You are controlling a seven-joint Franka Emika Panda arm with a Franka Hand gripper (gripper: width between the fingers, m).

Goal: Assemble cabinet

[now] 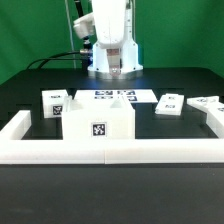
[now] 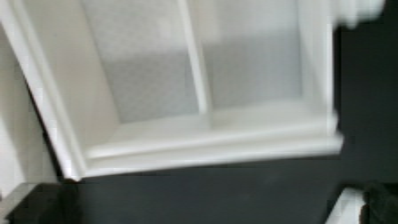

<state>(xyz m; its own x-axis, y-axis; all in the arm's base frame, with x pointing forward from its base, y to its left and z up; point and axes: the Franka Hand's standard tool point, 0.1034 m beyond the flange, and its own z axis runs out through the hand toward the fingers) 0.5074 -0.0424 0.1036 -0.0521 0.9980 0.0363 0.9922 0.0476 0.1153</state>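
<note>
The cabinet body [image 1: 98,120] is a white open-topped box with a black-and-white tag on its front. It stands on the black table against the front border rail. In the wrist view it [image 2: 196,90] shows from above, blurred, with a divider between two compartments. My gripper [image 1: 114,68] hangs above the box, near its right end. In the wrist view the gripper [image 2: 205,208] is open, its fingertips [image 2: 368,205] far apart at the frame's corners with only black table between them.
The marker board [image 1: 115,97] lies behind the box. Tagged white parts lie loose: one on the exterior view's left [image 1: 55,102], two on its right [image 1: 167,104] [image 1: 207,103]. A low white border rail [image 1: 120,152] runs along the front and both sides.
</note>
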